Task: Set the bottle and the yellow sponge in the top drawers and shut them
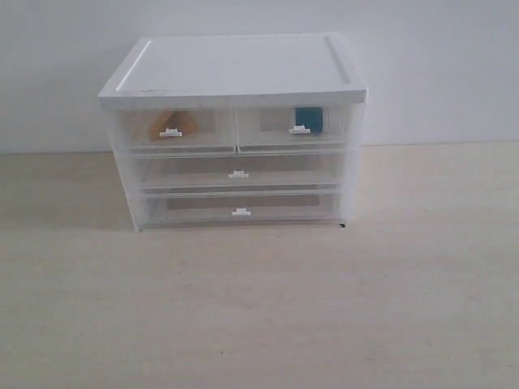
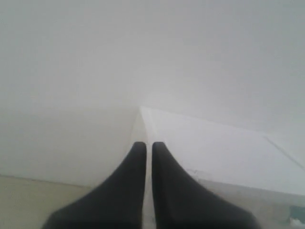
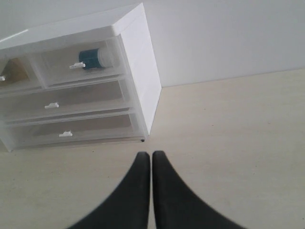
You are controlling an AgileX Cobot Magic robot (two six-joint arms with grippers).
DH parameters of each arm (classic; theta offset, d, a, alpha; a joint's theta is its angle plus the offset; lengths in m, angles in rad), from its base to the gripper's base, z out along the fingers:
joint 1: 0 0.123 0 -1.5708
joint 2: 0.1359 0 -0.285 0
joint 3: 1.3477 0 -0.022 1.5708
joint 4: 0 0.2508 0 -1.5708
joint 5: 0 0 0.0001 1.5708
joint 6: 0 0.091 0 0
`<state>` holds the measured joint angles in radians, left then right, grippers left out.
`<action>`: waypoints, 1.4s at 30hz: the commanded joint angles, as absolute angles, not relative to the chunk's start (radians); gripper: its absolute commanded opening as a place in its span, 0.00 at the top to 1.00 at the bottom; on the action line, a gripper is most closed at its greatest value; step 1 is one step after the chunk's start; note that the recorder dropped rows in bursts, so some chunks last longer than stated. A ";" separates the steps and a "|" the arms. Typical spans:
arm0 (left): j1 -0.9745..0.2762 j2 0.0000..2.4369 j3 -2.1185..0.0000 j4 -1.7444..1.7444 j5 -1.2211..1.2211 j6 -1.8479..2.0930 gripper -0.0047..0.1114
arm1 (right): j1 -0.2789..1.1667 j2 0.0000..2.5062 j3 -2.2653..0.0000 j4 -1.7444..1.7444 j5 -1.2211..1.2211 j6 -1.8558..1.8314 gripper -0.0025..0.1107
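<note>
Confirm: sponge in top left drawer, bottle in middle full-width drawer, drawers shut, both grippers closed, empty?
No. The exterior view shows the bottle in the top right drawer, not the middle drawer. Rest stands: yellow sponge in the top left drawer, drawers shut, left gripper and right gripper closed, empty.

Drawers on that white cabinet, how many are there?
4. Under the lid, the left top drawer holds the yellow sponge and the right top drawer the bottle. Below them, the middle full-width drawer sits above the bottom full-width drawer. None seems hidden.
</note>
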<state>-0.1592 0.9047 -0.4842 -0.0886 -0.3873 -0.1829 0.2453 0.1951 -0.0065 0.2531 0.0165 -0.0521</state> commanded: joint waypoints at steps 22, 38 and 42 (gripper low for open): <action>-0.155 0.726 -0.468 -0.086 -0.400 -0.186 0.92 | 0.240 0.191 0.000 0.256 0.009 -0.054 0.98; -0.152 0.703 -0.461 -0.086 -0.281 -0.096 0.92 | 0.240 0.191 0.000 0.256 0.009 -0.054 0.98; -0.118 0.653 -0.459 -0.091 -0.197 -0.096 0.92 | 0.240 0.191 0.000 0.256 0.009 -0.054 0.98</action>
